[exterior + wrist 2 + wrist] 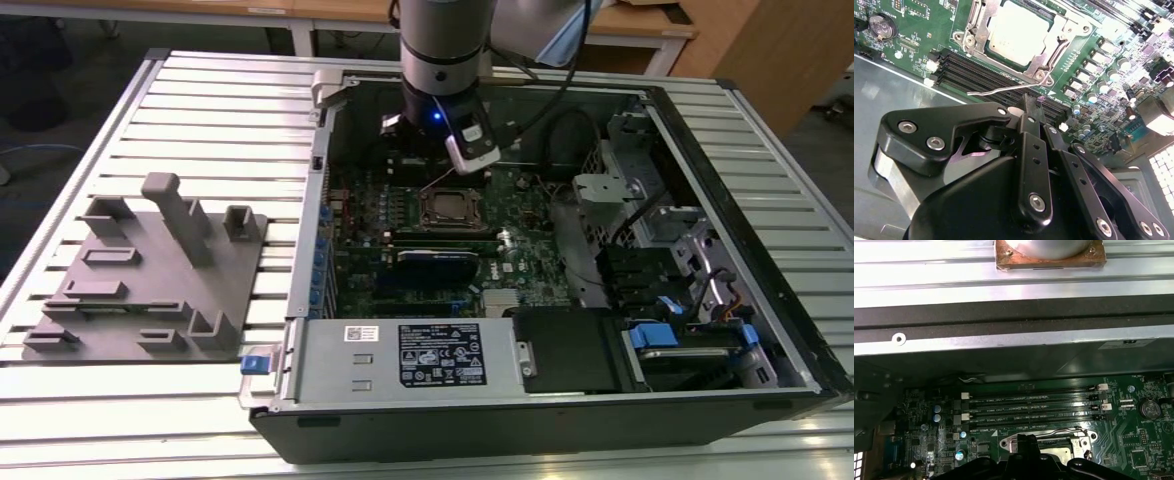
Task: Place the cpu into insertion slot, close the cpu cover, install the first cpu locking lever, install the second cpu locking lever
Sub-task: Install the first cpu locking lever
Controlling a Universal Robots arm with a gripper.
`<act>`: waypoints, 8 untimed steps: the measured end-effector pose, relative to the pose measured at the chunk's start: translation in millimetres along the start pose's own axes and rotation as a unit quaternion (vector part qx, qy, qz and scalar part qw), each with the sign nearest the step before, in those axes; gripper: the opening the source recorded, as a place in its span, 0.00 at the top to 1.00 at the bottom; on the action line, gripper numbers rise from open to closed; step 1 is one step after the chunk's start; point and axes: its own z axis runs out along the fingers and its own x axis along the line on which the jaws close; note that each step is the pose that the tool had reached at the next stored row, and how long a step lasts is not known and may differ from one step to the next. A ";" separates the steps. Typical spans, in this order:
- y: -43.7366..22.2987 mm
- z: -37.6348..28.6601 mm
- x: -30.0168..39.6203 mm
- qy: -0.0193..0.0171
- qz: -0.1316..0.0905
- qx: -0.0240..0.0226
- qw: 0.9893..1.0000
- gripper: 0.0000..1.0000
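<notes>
Cpu (1013,35) is seated in slot (965,39), cover (1054,47) laid over it. Gripper (1028,102) is clenched, just beside unlatched lever (999,90).

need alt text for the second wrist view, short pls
The cpu sits in the insertion slot with the cpu cover lying over its edges. The black gripper looms in the foreground, its tip close to a thin wire locking lever that runs along the dark memory slots on the green motherboard.
</notes>
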 end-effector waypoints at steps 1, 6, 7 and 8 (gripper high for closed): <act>0.1 0.1 -1.0 0.000 0.000 0.000 1.000 0.89; 0.2 0.9 -4.2 0.000 0.000 0.000 1.000 0.89; 0.0 1.5 -4.2 -0.002 0.000 0.000 1.000 0.89; -0.1 2.0 -4.2 -0.004 -0.001 -0.001 1.000 0.89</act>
